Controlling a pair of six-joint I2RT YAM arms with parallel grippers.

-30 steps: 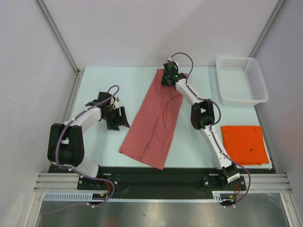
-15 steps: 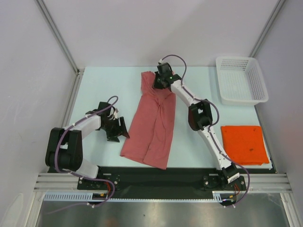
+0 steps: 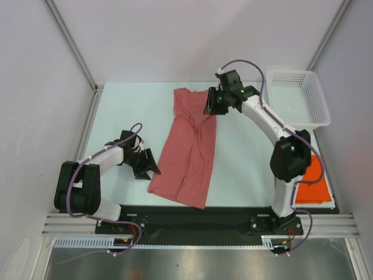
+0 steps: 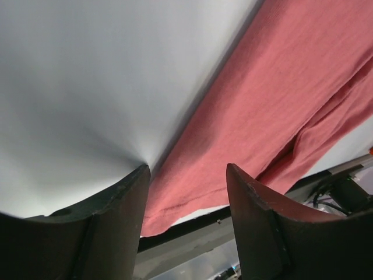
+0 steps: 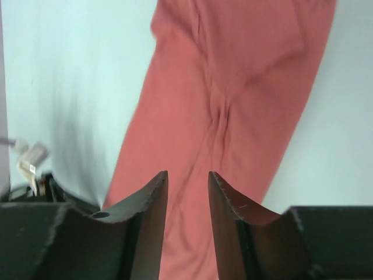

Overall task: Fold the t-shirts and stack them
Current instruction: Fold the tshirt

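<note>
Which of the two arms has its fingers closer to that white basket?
Right. The right fingers hover over the pink shirt's far end, left of the basket; the left fingers sit far off by the shirt's lower left edge.

The left arm [image 3: 105, 156] lies low, jaws parted; the right arm [image 3: 262, 114] reaches far, jaws narrowly apart.

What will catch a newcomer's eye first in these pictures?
The pink-red shirt lies as a long slanted strip across the middle of the table, with the right hand above its far end and the left hand beside its near left corner. At the right, a bright orange shirt lies by the near edge, partly behind the right arm, and a white basket stands in the far corner.
</note>
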